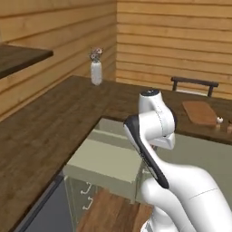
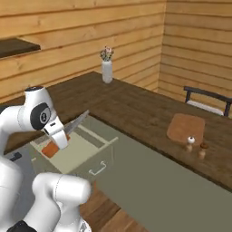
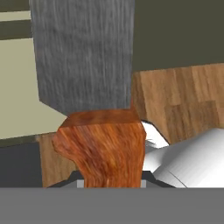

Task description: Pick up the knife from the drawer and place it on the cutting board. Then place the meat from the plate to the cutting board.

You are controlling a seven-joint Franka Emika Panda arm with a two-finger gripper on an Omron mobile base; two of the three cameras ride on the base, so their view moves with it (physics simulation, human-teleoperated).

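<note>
Nothing readable is showing up anywhere, honestly. Apart from a round logo on the robot arm's wrist, I'm not seeing any text, labels, brand marks, numbers or signs on any surface in these views. Everything else is looking like plain rendered wood grain, flat colour and bare metal, with no lettering on it at all.

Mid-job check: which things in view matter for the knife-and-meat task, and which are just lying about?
Job: knife, held by the shut gripper; open drawer; cutting board.
Lying about: vase of flowers; two small shakers; chair.
</note>
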